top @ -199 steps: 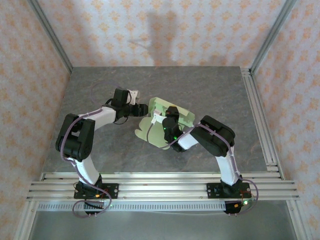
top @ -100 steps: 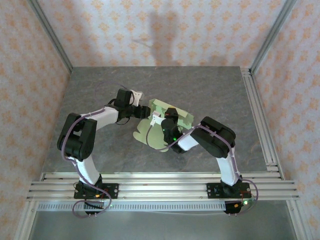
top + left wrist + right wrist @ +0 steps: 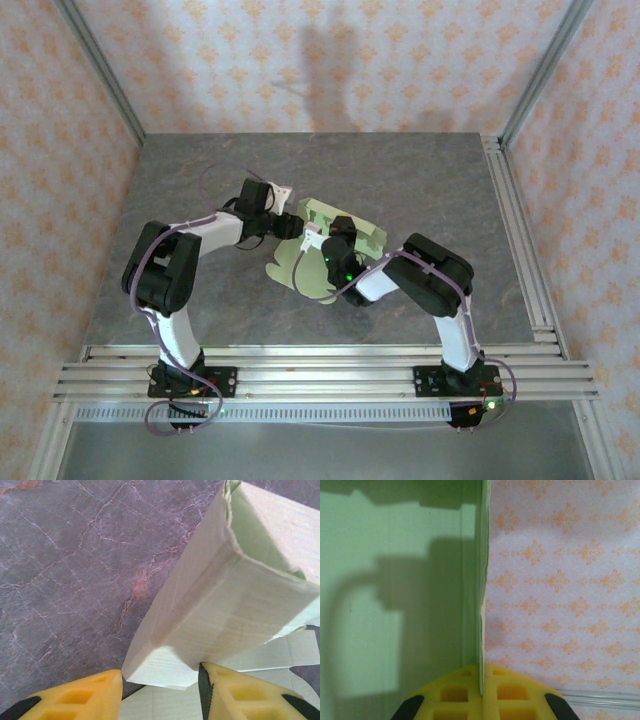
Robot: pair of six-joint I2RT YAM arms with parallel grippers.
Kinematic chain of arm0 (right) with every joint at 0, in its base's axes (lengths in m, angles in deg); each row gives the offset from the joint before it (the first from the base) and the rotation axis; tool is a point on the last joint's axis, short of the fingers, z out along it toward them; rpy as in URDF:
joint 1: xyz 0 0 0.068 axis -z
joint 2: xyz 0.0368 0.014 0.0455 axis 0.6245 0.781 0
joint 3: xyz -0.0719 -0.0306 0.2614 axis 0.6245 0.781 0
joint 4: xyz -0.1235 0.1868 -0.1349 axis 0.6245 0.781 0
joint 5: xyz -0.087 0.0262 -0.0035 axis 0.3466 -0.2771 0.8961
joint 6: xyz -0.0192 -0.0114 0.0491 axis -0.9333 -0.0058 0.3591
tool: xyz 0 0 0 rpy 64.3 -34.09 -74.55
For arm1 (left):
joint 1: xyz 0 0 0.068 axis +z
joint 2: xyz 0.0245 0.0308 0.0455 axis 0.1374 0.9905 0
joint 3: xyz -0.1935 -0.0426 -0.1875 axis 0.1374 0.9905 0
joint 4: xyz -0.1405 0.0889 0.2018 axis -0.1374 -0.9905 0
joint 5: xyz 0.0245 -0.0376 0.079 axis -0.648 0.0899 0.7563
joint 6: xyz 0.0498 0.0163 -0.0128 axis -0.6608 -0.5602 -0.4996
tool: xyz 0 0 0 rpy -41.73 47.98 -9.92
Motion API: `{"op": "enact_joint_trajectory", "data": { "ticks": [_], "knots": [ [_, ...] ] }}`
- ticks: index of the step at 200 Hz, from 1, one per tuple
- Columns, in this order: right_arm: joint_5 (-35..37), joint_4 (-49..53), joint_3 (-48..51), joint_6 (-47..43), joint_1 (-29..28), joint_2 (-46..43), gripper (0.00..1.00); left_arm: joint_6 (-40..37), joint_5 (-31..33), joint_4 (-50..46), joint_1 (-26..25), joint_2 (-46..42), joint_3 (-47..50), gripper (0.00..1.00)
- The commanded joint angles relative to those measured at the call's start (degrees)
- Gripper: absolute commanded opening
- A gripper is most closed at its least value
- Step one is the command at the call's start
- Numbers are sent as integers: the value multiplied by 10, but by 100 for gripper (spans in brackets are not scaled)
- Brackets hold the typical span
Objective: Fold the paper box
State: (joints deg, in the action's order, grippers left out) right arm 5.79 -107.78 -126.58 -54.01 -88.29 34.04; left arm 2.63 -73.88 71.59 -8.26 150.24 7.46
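The step in hand is judged to be the folding and pressing of a side wall, the paper box (image 3: 312, 272) being only partly formed; on the left, the left gripper (image 3: 160, 692) is seen with its fingers (image 3: 75, 697) apart, and the near end of a doubled-over wall is taken in between them; the card seems to be met by both tips, though whether it is already squeezed cannot be told; beyond the fingers the wall runs up and away to the right, bare grey table (image 3: 65, 555) lies to their left, and flat flaps lie just beneath the right finger; on the right, the right gripper (image 3: 482, 692) is clamped on a thin upright edge of the same card, with the panel spread to the left of its fingers and patterned wallpaper (image 3: 560, 590) seen to their right; for the next move the left fingers would need to be brought together on the wall so that the crease is set, while the panel is steadied from the right; care is called for, since thin card is easily buckled; the box is pale green, matt and faintly ribbed, with a slightly ragged edge at the wall's top corner
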Motion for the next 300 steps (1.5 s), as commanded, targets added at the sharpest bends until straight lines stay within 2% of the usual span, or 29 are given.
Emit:
{"op": "enact_joint_trajectory", "data": {
  "ticks": [1,30,74,106,163,201,240,276,285,300],
  "knots": [
    [-19,37,1,15,-7,-22,0,-8,12,-16,-4,8,-15,44],
    [-33,84,4,44,-8,-53,0,-7,14,-17,-5,11,-16,44],
    [-51,236,-16,130,-8,-106,0,-4,19,-12,-4,-5,-9,46],
    [-49,238,-18,129,-8,-99,0,-12,8,0,-4,-30,5,46],
    [-59,253,-17,134,-9,-104,0,-30,12,3,-4,-19,-4,46],
    [-66,296,-21,161,-9,-108,0,-44,-70,19,-7,-18,-2,45],
    [-70,311,-30,166,-9,-107,0,-60,-89,7,-13,-10,-5,44],
    [-69,314,-38,166,-8,-100,0,-61,-88,-3,-17,-3,-8,42],
    [-68,312,-39,166,-8,-99,0,-58,-75,-3,-18,-3,-8,36],
    [-67,312,-40,167,-8,-101,0,-53,-43,1,-18,-2,-6,35]
  ]
}}
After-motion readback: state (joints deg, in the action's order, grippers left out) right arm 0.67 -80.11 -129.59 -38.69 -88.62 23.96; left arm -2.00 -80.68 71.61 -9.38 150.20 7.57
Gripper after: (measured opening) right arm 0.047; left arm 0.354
